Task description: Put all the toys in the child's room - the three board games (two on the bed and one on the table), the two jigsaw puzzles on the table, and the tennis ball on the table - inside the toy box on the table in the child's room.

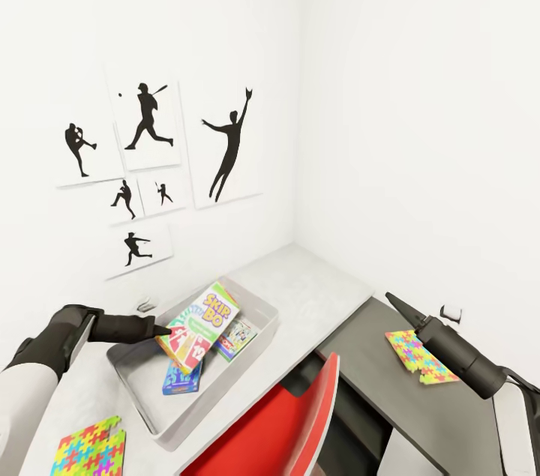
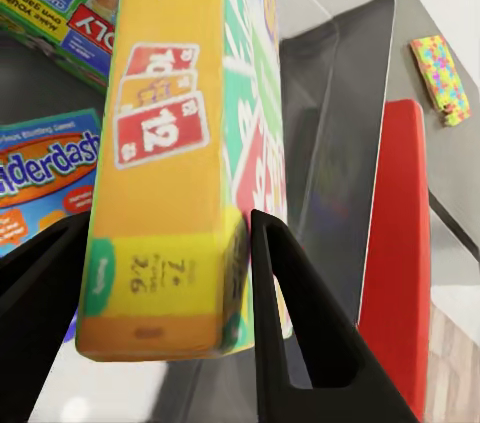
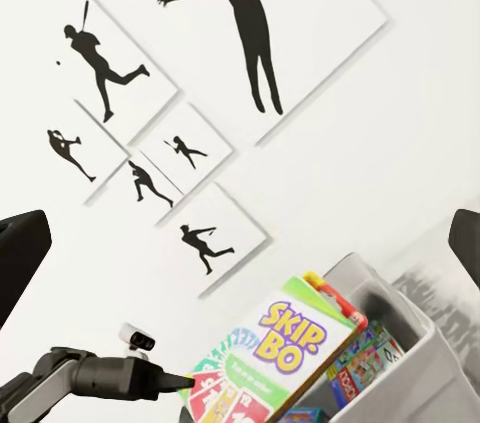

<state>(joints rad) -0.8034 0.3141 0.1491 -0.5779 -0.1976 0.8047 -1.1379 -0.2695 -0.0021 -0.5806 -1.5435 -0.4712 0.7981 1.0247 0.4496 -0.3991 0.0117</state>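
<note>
- Jigsaw puzzle [image 1: 90, 452] flat on table [image 1: 315, 288], nearest, on near-left side of toy box [image 1: 259, 303], apart from it.
- Red chair back [image 1: 289, 423] just in front of toy box, at table edge.
- Left gripper [image 1: 166, 331] at toy box's left rim, fingers [image 2: 290, 313] clamped on corner of SKIP-BO game [image 1: 201, 324]; box held tilted, standing over toy box interior, lower end down among other games.
- Same grip in left wrist view: yellow edge of SKIP-BO game [image 2: 170, 173] pinched between black fingers.
- Blue game [image 1: 182, 378] lying inside toy box, near end, partly under SKIP-BO game.
- Green-edged game [image 1: 238, 337] inside toy box, right of SKIP-BO game, resting against it.
- Toy box on pale table top, long axis running toward room corner.
- Second jigsaw puzzle [image 1: 420, 357] on darker table section, well right of toy box, flat.
- Right gripper [image 1: 397, 303] above that section, right of toy box, near second puzzle, holding nothing; fingertips wide apart at edges of right wrist view.
- Black sports silhouette pictures [image 1: 150, 124] on wall behind toy box, left of corner.
- Tennis ball: cannot tell where.
</note>
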